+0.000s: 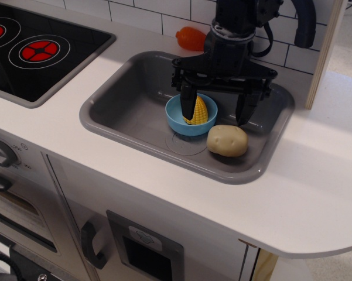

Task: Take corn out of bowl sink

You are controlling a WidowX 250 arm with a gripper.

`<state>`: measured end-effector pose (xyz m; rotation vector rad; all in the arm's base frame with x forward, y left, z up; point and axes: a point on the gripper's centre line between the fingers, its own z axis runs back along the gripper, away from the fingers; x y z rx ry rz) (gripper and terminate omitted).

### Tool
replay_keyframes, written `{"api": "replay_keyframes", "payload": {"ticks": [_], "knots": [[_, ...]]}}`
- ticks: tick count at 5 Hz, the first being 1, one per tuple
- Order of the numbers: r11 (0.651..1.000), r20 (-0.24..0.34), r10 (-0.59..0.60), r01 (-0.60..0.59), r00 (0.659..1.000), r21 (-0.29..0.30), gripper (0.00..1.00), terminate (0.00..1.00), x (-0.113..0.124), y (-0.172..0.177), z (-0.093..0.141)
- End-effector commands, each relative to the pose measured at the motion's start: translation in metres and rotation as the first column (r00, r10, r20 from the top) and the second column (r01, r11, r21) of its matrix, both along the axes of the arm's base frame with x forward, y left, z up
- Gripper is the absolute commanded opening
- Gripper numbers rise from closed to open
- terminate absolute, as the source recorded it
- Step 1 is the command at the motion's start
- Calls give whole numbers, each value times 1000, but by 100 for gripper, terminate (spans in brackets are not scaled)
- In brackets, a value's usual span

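Observation:
The yellow corn (198, 110) stands tilted in the light-blue bowl (181, 122), which sits in the grey sink (129, 105) near its middle. My black gripper (216, 107) hangs over the bowl with its jaws spread wide. The left finger (187, 100) reaches into the bowl just left of the corn. The right finger (245, 106) is outside the bowl, to the right, above the potato. Nothing is held.
A beige potato (227, 140) lies in the sink right of the bowl. An orange toy vegetable (191, 38) rests on the counter behind the sink. The black stovetop (35, 50) is at the left. A wooden panel (325, 52) stands at the right.

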<state>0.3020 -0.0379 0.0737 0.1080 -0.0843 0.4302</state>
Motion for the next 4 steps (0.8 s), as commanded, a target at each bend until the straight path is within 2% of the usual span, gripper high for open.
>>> {"api": "replay_keyframes", "payload": {"ticks": [1,2,3,4], "knots": [[1000,0,0,0,1000,0,100,0,0,0,0],[984,6,148,-146,989,-97,100,0,31,21,0],[967,78,226,-214,971,-139,100,0,51,46,1],[957,134,269,-249,954,-148,100,0,65,66,-5]]}}
